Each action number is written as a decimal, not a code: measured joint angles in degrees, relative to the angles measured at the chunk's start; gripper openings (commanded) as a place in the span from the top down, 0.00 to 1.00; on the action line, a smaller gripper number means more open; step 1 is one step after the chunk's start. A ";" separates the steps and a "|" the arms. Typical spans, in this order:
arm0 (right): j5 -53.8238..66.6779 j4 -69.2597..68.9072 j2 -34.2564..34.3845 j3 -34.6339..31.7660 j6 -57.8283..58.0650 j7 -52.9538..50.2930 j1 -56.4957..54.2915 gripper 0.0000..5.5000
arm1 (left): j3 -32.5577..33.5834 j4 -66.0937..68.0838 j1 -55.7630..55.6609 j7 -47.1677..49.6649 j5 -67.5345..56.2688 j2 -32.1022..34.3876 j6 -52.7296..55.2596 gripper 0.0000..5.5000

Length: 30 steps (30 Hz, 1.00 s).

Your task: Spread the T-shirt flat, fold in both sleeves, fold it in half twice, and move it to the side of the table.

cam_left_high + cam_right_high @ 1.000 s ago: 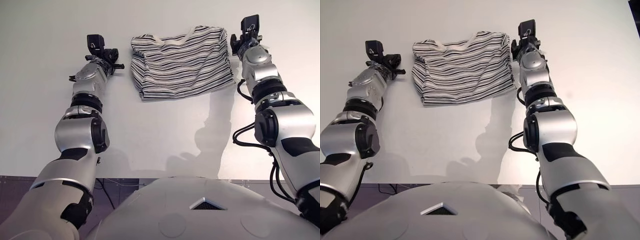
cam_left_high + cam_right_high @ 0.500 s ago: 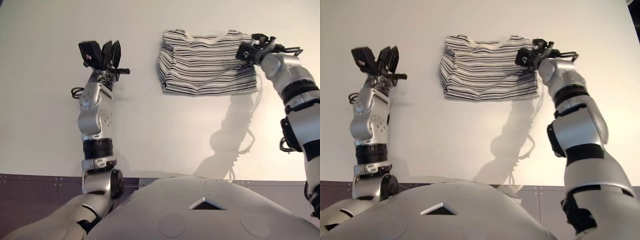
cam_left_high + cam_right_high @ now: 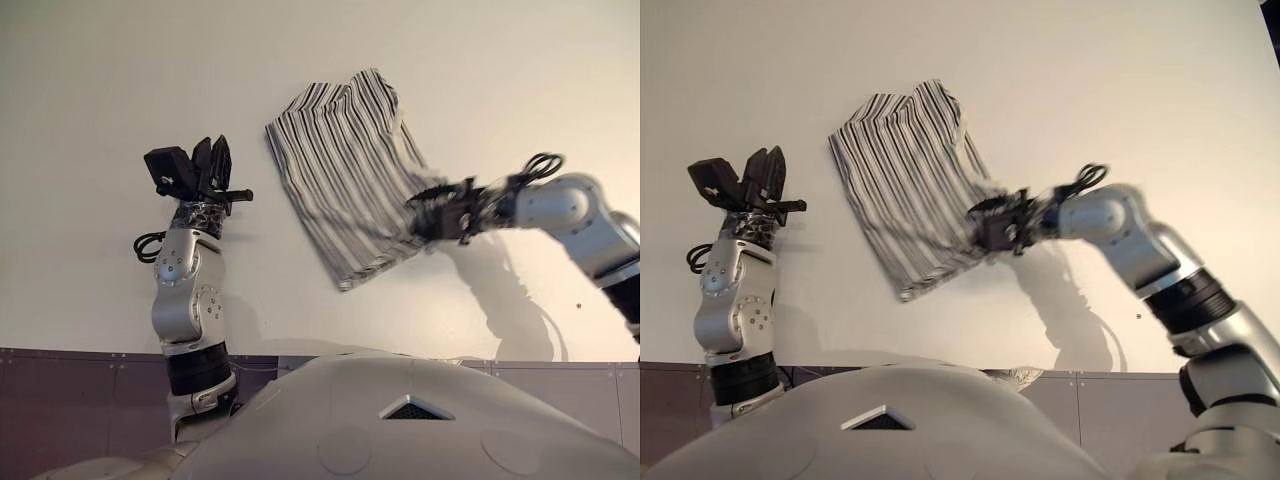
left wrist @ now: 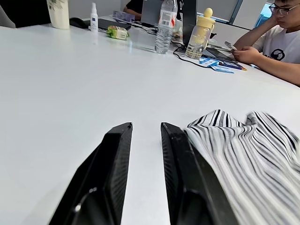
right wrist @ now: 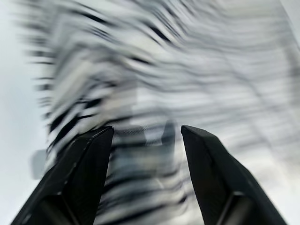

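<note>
Could bunch or unfold the folded T-shirt (image 3: pixel 340 190), skewed on the table (image 3: pixel 100 80), if shoved rather than gripped — right pincer (image 3: pixel 425 215) at the shirt's right edge, spread apart; left pincer (image 4: pixel 145 127) left of the shirt, narrowly parted, empty

Office: laptop (image 4: pixel 151 11), bottles (image 4: pixel 165 24), shared table (image 4: pixel 61 79)

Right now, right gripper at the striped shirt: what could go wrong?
1. The right gripper has its fingers apart at the black-and-white striped T-shirt, which lies skewed, rumpled; a push may undo the folds.
2. The shirt's near corner lies toward the front edge of the white table; it could slide off.
3. The left gripper stands clear, pinning nothing.
</note>
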 measured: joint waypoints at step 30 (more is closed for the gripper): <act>-14.38 -13.64 -7.33 -19.43 -1.44 -11.61 32.07 0.52 | -17.27 -17.68 35.22 -21.31 10.34 31.30 -4.81 0.80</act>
